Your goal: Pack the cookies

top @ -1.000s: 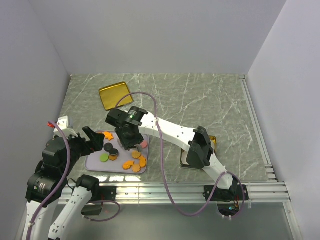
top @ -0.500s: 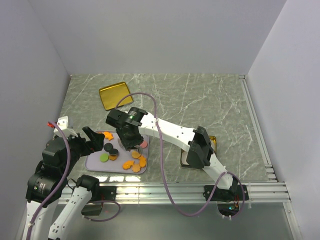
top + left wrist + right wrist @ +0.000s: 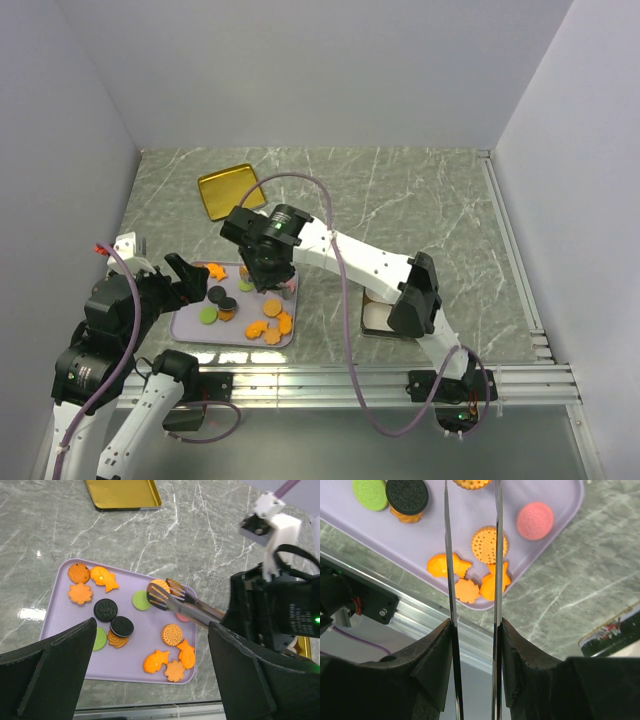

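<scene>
The cookies [image 3: 171,634] lie on a lilac tray [image 3: 55,615]: orange rounds, fish and flower shapes, black sandwich discs [image 3: 105,609], green discs [image 3: 140,600] and a pink one [image 3: 535,520]. My right gripper [image 3: 472,622] is shut on metal tongs [image 3: 185,607], which reach over the tray's middle. A round orange cookie [image 3: 160,585] sits between the tong tips, and it also shows in the right wrist view [image 3: 470,483]. My left gripper [image 3: 151,630] is open wide and empty, above the tray's far left corner. In the top view the right gripper [image 3: 268,262] hides the tray's far right part.
A gold lid [image 3: 228,190] lies behind the tray at the far left. A tin [image 3: 372,316] stands at the right, partly hidden by my right arm. A metal rail [image 3: 350,380] runs along the table's near edge, just past the tray [image 3: 190,326].
My right arm has shifted a little to the right and away with the tongs. The left arm has not moved.
</scene>
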### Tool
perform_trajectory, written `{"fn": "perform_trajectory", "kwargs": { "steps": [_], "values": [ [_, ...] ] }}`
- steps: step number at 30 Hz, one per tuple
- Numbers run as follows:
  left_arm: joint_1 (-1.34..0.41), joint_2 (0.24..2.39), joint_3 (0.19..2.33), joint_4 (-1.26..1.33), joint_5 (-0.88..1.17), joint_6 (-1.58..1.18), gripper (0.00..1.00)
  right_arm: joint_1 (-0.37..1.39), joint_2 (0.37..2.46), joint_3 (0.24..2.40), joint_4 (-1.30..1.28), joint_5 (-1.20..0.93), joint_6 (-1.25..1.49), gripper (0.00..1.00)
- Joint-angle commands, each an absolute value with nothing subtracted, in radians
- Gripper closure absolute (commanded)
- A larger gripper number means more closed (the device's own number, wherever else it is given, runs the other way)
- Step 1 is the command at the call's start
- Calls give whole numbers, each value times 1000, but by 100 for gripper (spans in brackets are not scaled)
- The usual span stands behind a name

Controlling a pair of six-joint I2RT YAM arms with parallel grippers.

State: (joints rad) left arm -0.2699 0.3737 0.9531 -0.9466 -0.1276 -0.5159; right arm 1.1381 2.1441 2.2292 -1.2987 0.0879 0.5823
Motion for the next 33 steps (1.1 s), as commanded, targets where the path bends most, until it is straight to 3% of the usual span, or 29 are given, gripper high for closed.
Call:
{"fn": "perform_trajectory", "kwargs": {
  "steps": [1, 11, 33],
  "values": [
    [-265, 370, 956, -911, -115, -499, 1, 1126, 2042, 2211, -1312, 130, 604, 57],
    [-265, 364, 957, -913, -115, -500, 1, 1049, 1821, 2024, -1301, 186, 627, 58],
    [-265, 334, 953, -897, -72, -479, 0, 787, 1186, 1326, -1279, 210, 693, 59]
  ]
}}
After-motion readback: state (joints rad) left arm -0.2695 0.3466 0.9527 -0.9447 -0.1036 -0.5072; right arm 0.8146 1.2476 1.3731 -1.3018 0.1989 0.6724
